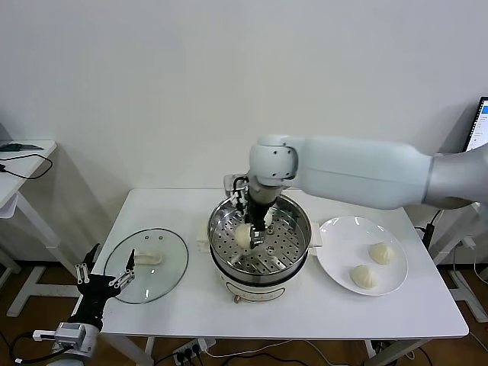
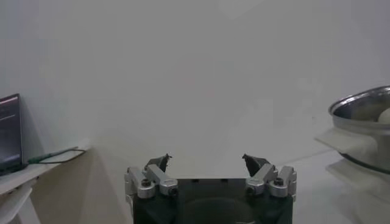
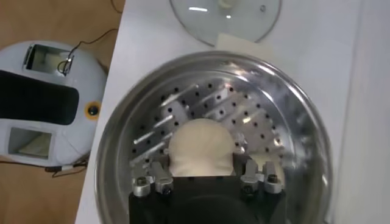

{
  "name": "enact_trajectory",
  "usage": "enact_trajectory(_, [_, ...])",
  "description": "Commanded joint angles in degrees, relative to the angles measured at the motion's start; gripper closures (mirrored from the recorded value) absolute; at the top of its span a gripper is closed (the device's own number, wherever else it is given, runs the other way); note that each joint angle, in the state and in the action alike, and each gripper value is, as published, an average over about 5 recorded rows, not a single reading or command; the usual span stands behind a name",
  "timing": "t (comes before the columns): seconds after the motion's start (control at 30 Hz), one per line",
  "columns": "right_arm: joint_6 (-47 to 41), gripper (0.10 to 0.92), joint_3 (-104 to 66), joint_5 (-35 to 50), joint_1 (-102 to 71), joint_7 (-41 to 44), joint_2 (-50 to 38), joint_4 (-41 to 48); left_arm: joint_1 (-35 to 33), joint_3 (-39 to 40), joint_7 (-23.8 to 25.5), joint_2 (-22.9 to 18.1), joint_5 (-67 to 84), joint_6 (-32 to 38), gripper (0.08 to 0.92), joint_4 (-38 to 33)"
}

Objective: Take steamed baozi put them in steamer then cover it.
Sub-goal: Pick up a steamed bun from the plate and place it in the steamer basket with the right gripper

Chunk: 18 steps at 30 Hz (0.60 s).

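Note:
The steamer (image 1: 293, 248), a shiny steel pot with a perforated tray, stands mid-table. My right gripper (image 1: 245, 235) reaches down inside it, shut on a cream-white baozi (image 1: 242, 236). In the right wrist view that baozi (image 3: 201, 146) sits between the fingers (image 3: 159, 170) just over the perforated tray (image 3: 201, 100). Two more baozi (image 1: 383, 253) (image 1: 364, 277) lie on the white plate (image 1: 335, 252) to the right. The steamer's rim (image 2: 365, 106) shows in the left wrist view. My left gripper (image 1: 107, 278) (image 2: 207, 159) waits open and empty off the table's front left corner.
The round glass lid (image 1: 164, 274) with its white handle (image 1: 149, 259) lies flat on the table left of the steamer, also seen as the lid (image 3: 244, 24) from the right wrist. A side desk (image 1: 23, 156) stands far left, a monitor edge (image 1: 479, 126) far right.

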State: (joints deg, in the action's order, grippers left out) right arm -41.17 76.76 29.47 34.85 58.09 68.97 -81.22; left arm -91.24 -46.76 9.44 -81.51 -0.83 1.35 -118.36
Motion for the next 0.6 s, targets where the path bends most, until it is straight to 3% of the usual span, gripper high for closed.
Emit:
enact_trajectory(0.03, [0.05, 0.351, -1.33, -4.33, -5.39, 0.11, 6.66, 9.45, -0.15, -0.14, 0.17, -0.04, 0.04, 0.21, 0.177, 0.15])
enact_trajectory(0.4, [0.46, 0.346, -3.00, -5.22, -6.81, 0.42, 8.72, 12.52, -0.41, -0.21, 0.28, -0.17, 0.13, 0.44, 0.177, 0.10])
enact_trajectory(0.6, [0.59, 0.236, -4.23, -4.65, -5.70, 0.81, 5.34, 9.67, -0.66, -0.07, 0.21, -0.20, 0.13, 0.36, 0.177, -0.33])
